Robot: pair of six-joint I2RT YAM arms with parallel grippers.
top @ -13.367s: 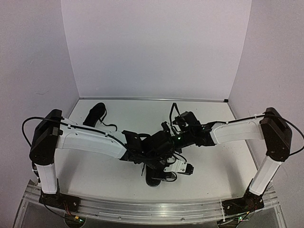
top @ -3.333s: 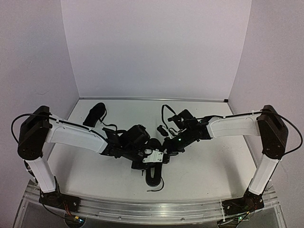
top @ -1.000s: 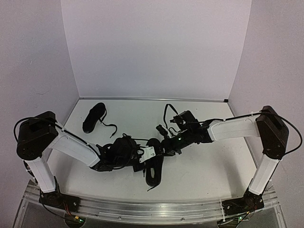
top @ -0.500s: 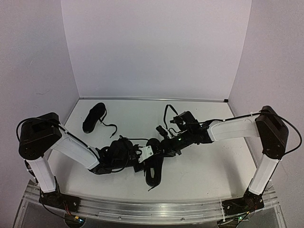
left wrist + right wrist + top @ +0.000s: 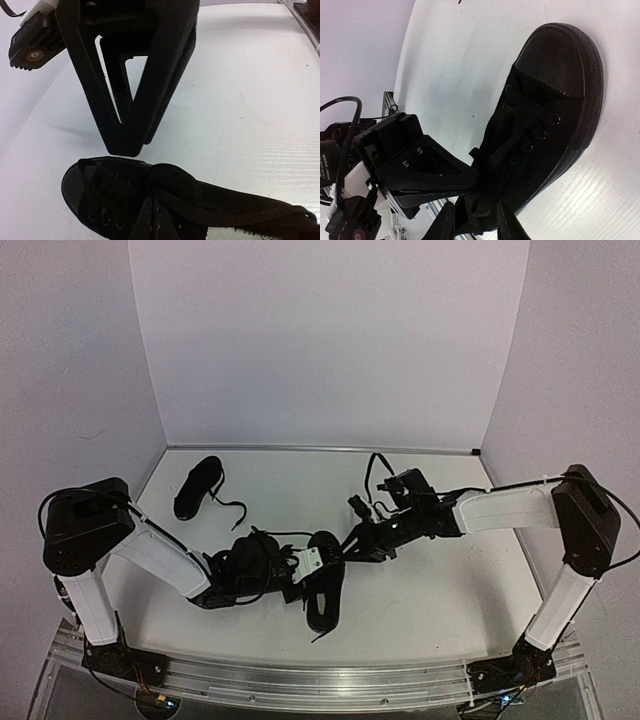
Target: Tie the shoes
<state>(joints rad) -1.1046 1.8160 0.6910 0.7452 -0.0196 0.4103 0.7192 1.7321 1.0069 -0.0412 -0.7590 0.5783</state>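
Over at 9 o'clock the left arm (image 5: 158, 556) is folded right down: shoulder block up, forearm running low across the desk (image 5: 450, 590) toward 3 o'clock. Thirteen seconds back that elbow rode high; in the last half second it barely moves.

Up at 10 o'clock lies the far shoe (image 5: 197, 487), alone by the back wall, its lace trailing loose, in the same spot as in every earlier view.

Now the left claw (image 5: 125, 147): fingers pressed together at the tips, nose down just over the near shoe (image 5: 324, 602). The right wrist view shows its tip against the laces (image 5: 520, 145). Whether a strand is caught between the tips, I cannot tell.

The near shoe sits at desk centre, a touch toward 6 o'clock, sole down, toe aimed at 12 o'clock, eyelets in plain sight.

At the shoe's 12 o'clock end comes the right claw (image 5: 477, 222), its fingers standing apart, open.

The right arm (image 5: 500, 508) stretches in low from 3 o'clock, nearly level. Against half a second ago, its wrist has drawn back toward 3 o'clock, away from the shoe.
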